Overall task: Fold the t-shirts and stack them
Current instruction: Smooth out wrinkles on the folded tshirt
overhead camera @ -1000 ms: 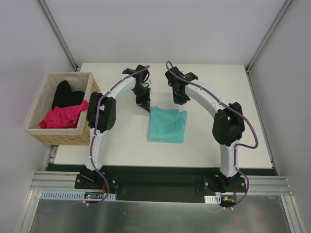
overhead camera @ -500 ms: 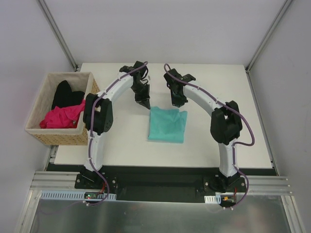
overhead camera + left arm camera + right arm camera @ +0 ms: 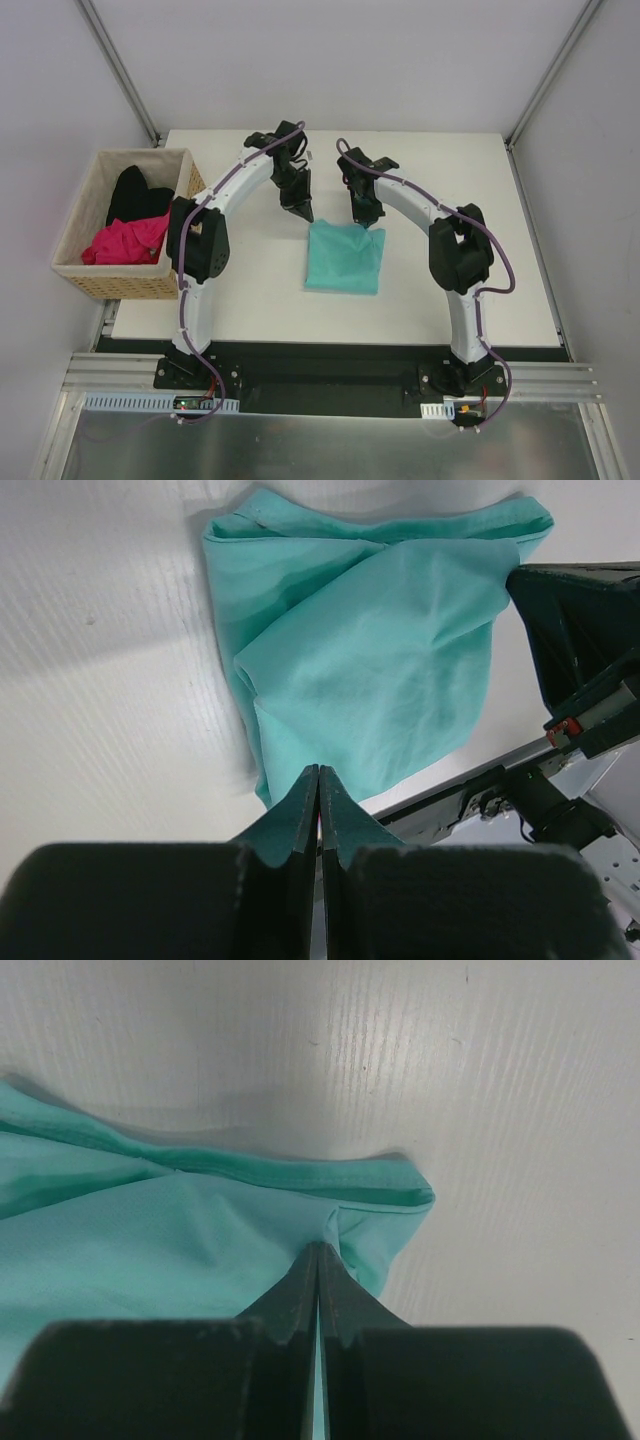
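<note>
Left hand (image 3: 304, 214), right hand (image 3: 372, 223), both closed, hover at far corners of teal t-shirt (image 3: 343, 260).

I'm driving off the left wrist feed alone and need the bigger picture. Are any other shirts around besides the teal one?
Observer: Yes, a pink shirt and a black shirt lie in a wicker basket at the table's left side.
Operator: Where's the other arm?
Observer: The right gripper is shut, its tip at the teal shirt's far right corner.
Operator: And mine, from above?
Observer: The left gripper is just beyond the shirt's far left corner.
</note>
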Robot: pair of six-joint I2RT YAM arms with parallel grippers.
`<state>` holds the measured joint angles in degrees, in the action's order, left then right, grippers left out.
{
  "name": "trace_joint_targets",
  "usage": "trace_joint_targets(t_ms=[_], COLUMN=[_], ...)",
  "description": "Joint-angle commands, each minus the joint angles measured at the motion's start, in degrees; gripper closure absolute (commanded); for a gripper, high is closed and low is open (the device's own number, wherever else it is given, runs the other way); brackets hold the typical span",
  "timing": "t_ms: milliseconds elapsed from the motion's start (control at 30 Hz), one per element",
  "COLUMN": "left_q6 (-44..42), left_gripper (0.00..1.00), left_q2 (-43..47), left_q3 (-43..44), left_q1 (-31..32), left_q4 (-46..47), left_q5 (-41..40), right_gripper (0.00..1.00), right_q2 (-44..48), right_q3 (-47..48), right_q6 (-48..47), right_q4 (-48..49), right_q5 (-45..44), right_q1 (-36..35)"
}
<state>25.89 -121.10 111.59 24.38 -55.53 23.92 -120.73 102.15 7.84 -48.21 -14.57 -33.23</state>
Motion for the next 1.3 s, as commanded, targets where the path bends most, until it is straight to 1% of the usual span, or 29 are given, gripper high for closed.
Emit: trace_joint_targets(t_ms=[0,567,1033,1267], left_q6=[0.39,-0.49,-1.46,-1.81], left_gripper=[1.0,1.0,1.0,1.0], left_q2=[-0.89,-5.37,-12.05,-13.37], left_q3=[0.03,-0.32,4.25,5.83], left_q1=[1.28,1.28,1.02,0.76], left_q4=[-1.43,-1.43,-1.34,-1.43], left_q5=[1.13,1.83,2.8,3.5], right_gripper=[1.0,1.0,0.99,1.0], right_q2=[0.84,0.49,1.11,1.98], right_q3=[0.16,0.25,1.39,2.0], right_q6=[-0.36,-0.28,-0.71,-0.89], right_q4=[0.31,-0.22,-1.89,-2.95], right_q5=[0.33,0.33,-1.08,-2.13], right_q1=[0.1,0.54,0.98,1.07])
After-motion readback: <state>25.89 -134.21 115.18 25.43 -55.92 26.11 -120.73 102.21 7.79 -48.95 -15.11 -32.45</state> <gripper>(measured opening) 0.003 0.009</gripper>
